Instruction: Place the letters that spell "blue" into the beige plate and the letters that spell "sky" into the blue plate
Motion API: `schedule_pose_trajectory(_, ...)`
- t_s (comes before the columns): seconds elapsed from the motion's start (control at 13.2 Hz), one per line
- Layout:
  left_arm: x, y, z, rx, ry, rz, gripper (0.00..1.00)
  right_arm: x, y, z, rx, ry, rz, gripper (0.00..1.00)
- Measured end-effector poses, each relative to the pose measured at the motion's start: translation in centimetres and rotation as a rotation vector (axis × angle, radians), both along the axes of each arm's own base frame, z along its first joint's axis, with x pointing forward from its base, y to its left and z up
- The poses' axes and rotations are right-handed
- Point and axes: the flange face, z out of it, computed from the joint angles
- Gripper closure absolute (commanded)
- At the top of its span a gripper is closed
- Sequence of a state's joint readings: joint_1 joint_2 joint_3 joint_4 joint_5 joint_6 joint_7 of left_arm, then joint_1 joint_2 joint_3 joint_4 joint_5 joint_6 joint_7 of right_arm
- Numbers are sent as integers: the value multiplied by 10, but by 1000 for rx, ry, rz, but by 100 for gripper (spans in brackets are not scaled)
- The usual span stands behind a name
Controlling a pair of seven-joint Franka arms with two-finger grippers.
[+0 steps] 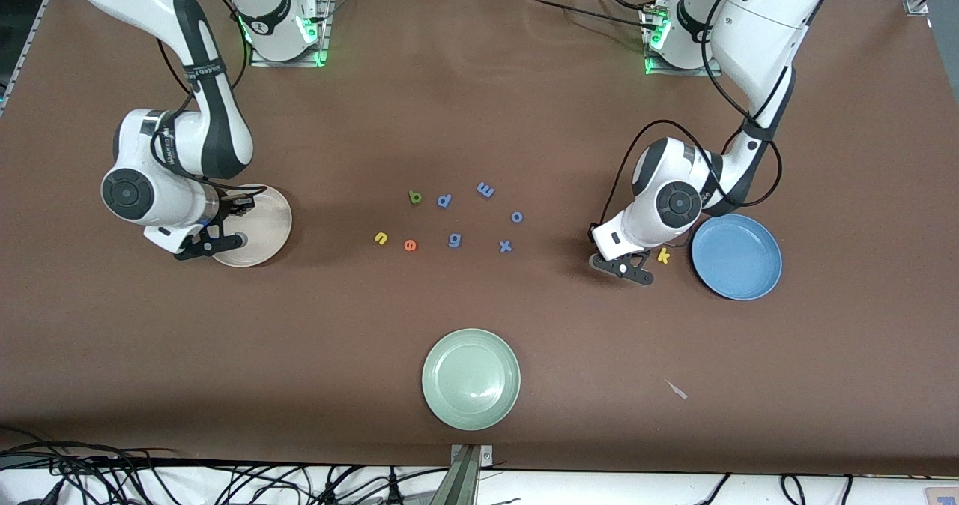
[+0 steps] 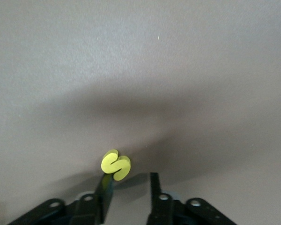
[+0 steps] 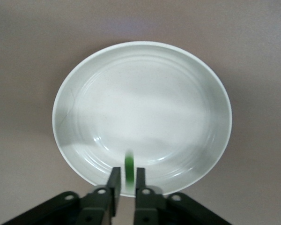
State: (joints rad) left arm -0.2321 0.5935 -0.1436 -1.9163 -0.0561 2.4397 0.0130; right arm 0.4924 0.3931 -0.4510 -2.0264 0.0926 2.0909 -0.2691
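Note:
My right gripper [image 1: 221, 228] hangs over the beige plate [image 1: 271, 219], open. A blurred green "l" [image 3: 129, 164] stands upright between its fingertips with small gaps at its sides, above the plate's rim [image 3: 56, 117]. My left gripper [image 1: 623, 267] is low over the table beside the blue plate [image 1: 736, 256], also open. A yellow "s" [image 2: 115, 164] sits at the tip of one finger [image 2: 104, 187]. The yellow "k" [image 1: 663, 256] lies between that gripper and the blue plate. The green "b" [image 1: 415, 197], yellow "u" [image 1: 380, 238] and orange "e" [image 1: 410, 245] lie mid-table. No "y" is in view.
Blue letters lie among them: "p" [image 1: 444, 201], "m" [image 1: 485, 189], "o" [image 1: 517, 216], "g" [image 1: 455, 240] and "x" [image 1: 506, 246]. A pale green plate [image 1: 470, 378] sits nearer the front camera. A small pale scrap [image 1: 676, 389] lies toward the left arm's end.

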Motion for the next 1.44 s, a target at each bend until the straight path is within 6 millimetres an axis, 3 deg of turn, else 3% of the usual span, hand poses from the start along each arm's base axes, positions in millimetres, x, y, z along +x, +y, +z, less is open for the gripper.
schedule_pose_trajectory(0.23,3,-7,1,-4,-10,-8,29,12,13,18,24,-8,-6,0)
schedule_pose_trajectory(0.38,4,-3,-1,1,-9,-4,57,18,27,30,99,-4,-62,0)
schedule_pose_trajectory(0.53,5,1,-6,5,-6,-11,67,17,52,33,108,-9,-115,0)
schedule_pose_trajectory(0.76,11,10,-6,11,-14,-17,83,7,113,37,88,-20,-132,0)
schedule_pose_trajectory(1.06,15,10,-5,10,-22,-18,88,-17,212,33,62,-108,-134,0)
schedule_pose_trajectory(1.13,15,10,-5,10,-22,-18,82,-28,240,25,55,-139,-135,0)
schedule_pose_trajectory(1.21,16,10,-5,10,-22,-18,37,-38,263,14,48,-171,-137,0)
schedule_pose_trajectory(1.29,16,10,-5,10,-22,-18,17,-48,282,1,49,-203,-138,0)
schedule_pose_trajectory(1.44,18,8,-3,7,-30,-19,16,-64,305,-24,61,-255,-156,0)
